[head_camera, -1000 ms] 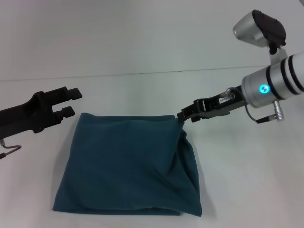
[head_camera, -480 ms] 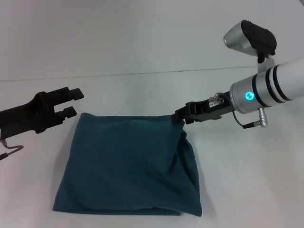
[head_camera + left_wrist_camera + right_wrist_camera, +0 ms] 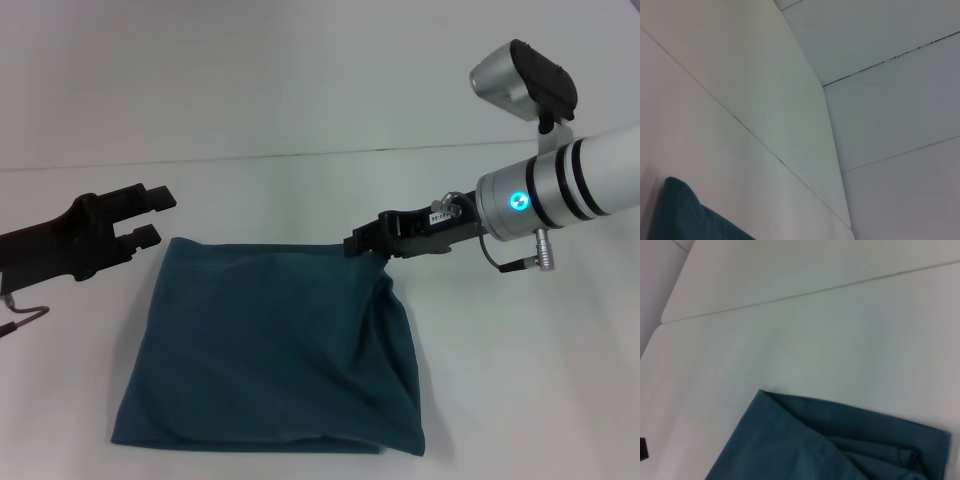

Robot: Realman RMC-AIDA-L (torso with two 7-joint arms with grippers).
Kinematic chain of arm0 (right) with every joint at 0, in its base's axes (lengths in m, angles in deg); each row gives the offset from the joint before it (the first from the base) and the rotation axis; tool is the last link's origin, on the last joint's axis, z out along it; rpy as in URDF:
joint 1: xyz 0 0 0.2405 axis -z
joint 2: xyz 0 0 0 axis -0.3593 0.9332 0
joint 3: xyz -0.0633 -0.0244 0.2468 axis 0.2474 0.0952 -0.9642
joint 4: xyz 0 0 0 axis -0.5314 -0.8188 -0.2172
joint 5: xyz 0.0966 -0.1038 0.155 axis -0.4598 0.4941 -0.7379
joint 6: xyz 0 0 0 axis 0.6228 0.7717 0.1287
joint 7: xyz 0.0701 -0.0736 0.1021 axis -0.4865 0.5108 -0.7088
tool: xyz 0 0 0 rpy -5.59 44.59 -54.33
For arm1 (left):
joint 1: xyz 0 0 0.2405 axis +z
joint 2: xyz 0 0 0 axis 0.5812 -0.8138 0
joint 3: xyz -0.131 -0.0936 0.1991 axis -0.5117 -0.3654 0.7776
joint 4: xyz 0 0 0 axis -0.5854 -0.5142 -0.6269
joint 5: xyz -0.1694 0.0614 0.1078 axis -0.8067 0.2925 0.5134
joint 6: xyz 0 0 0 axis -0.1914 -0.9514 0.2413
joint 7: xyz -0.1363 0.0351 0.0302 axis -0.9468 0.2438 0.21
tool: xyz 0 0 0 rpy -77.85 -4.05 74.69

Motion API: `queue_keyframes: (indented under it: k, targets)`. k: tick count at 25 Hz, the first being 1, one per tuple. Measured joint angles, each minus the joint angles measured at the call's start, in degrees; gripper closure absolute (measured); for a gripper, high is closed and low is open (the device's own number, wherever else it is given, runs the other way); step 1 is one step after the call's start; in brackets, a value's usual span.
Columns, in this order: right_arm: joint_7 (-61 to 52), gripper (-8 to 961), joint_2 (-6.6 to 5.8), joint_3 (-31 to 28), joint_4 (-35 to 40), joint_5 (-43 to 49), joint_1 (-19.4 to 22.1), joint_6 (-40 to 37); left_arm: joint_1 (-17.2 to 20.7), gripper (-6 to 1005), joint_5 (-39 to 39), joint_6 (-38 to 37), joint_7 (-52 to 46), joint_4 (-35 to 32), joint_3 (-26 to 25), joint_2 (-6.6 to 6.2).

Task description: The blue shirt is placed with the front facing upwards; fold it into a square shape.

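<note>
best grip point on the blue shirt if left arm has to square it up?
Probably the far left corner of the blue shirt, coming in from the left. The left gripper sits open just beside that corner, a flat, exposed edge. The right gripper is at the far right corner.

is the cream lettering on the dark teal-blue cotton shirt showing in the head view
No. The dark teal-blue cotton shirt lies folded into a rough square on the white table, and only plain blue fabric shows.

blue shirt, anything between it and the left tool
Nothing visible. The left tool hovers just off the far left corner of the folded blue shirt, with only bare table between. The right tool is at its far right corner.
</note>
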Motion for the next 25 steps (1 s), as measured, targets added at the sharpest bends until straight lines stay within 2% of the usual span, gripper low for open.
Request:
queue_keyframes:
  k: [7,15,25]
  targets:
    - [0.71,465,-0.92,-0.35,0.58,-0.25,0.69,-2.14,0.13,309,0.00,0.08,0.07,0.03,0.00,0.04]
    - [1.92,467,-1.06,-0.04,0.68,-0.14,0.50,-3.05,0.19,309,0.00,0.23,0.07,0.18,0.01,0.05]
    - [3.07,524,-1.14,0.50,0.71,0.03,0.40,-3.73,0.09,308,0.00,0.22,0.06,0.18,0.00,0.05]
